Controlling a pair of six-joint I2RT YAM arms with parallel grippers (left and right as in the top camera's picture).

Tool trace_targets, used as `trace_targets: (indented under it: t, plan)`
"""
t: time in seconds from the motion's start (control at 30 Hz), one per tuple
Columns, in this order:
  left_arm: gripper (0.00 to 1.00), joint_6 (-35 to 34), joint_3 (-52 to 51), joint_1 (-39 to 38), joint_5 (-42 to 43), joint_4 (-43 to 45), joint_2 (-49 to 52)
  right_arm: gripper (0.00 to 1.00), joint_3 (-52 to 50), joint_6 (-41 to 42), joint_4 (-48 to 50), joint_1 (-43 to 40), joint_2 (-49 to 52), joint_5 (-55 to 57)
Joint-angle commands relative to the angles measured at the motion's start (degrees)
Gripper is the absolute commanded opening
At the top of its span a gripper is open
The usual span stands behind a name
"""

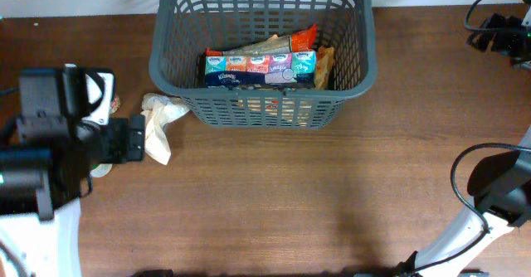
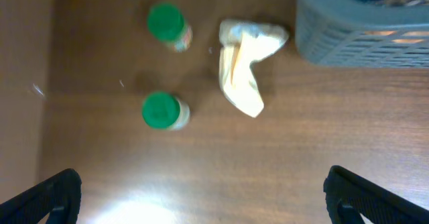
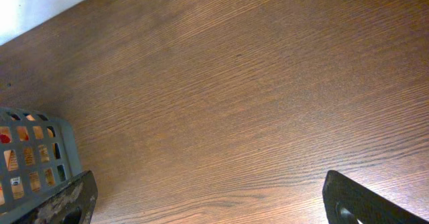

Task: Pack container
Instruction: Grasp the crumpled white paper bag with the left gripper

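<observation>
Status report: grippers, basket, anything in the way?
Left gripper open, above loose items; right gripper open, empty. Basket holds tissue pack, top unobstructed. Cream pouch, two green-lidded jars outside.

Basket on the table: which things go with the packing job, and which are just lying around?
For the job:
- grey basket
- tissue packs already inside it
- probably waiting to go in: a green-lidded jar, a second jar, a crumpled cream packet

Just lying about:
- nothing
</observation>
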Motion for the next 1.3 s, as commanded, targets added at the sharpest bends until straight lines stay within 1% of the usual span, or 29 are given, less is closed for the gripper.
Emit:
trace_targets:
  t: [0.0,0.03,0.13,0.17,0.2,0.27,0.37,0.4,0.47,0.53,0.63,0.67,0.73,0.77,0.8,0.83,0.93,1.03,1.1,1.17,1.23,1.27]
  plan:
    - [0.99,4.79,0.37,7.34,5.49,-0.48,9.14,0.99,-0.35,0.31,0.2,-0.26,-0.87,-1.05]
    - [0.99,5.35,0.37,9.11,7.1,0.37,12.04,0.99,-0.35,0.31,0.2,-0.26,-0.87,-1.05]
    - [1.0,9.66,0.37,13.11,16.85,3.45,20.57,0.99,-0.35,0.31,0.2,-0.26,-0.87,-1.05]
    - [0.97,10.97,0.37,13.57,18.53,3.93,22.69,0.98,-0.35,0.31,0.2,-0.26,-0.87,-1.05]
    - [0.96,13.99,0.37,13.62,19.85,4.02,26.88,0.99,-0.35,0.31,0.2,-0.26,-0.87,-1.05]
    - [0.96,15.82,0.37,12.37,18.4,4.07,33.44,0.99,-0.35,0.31,0.2,-0.26,-0.87,-1.05]
    - [0.96,15.82,0.37,10.69,16.33,4.59,40.92,0.99,-0.35,0.31,0.2,-0.26,-0.87,-1.05]
    - [0.96,16.22,0.37,9.7,16.11,4.61,46.34,0.99,-0.35,0.31,0.2,-0.26,-0.87,-1.05]
    - [0.96,15.96,0.37,9.05,13.88,4.85,50.88,0.99,-0.35,0.31,0.2,-0.26,-0.87,-1.05]
    - [0.96,12.5,0.37,9.03,10.43,5.7,53.88,0.99,-0.35,0.31,0.2,-0.26,-0.87,-1.05]
    - [0.95,10.49,0.37,9.44,9.03,7.02,56.78,0.99,-0.35,0.31,0.2,-0.26,-0.87,-1.05]
    - [0.85,10.54,0.37,9.57,9.01,7.61,57.55,0.99,-0.35,0.31,0.2,-0.26,-0.87,-1.05]
    - [0.58,10.51,0.37,9.57,8.94,8.24,57.61,0.99,-0.35,0.31,0.2,-0.26,-0.87,-1.05]
    - [0.25,10.51,0.44,9.57,8.81,8.48,57.55,0.99,-0.35,0.31,0.2,-0.26,-0.87,-1.05]
    - [0.06,10.27,0.5,9.57,8.81,8.41,57.55,0.99,-0.35,0.31,0.2,-0.26,-0.87,-1.03]
    - [0.02,9.46,0.66,9.57,8.81,8.04,57.55,0.99,-0.35,0.31,0.2,-0.26,-0.87,-1.05]
    - [0.02,8.57,4.72,9.57,9.07,4.04,57.05,0.99,-0.35,0.31,0.2,-0.26,-0.87,-1.05]
    - [0.02,8.13,13.7,9.57,9.33,-1.49,55.54,0.99,-0.35,0.31,0.2,-0.26,-0.87,-1.05]
    - [0.02,8.07,22.56,9.57,9.33,-4.66,53.96,0.99,-0.35,0.31,0.2,-0.26,-0.87,-1.05]
    - [0.02,7.28,35.74,9.57,9.25,-6.97,51.47,0.99,-0.35,0.31,0.2,-0.26,-0.87,-1.05]
    - [0.02,7.3,45.66,9.57,9.25,-6.97,49.4,0.99,-0.35,0.31,0.2,-0.26,-0.87,-1.05]
    - [0.02,7.32,48.87,9.55,9.25,-6.51,48.61,0.99,-0.35,0.31,0.2,-0.26,-0.87,-1.05]
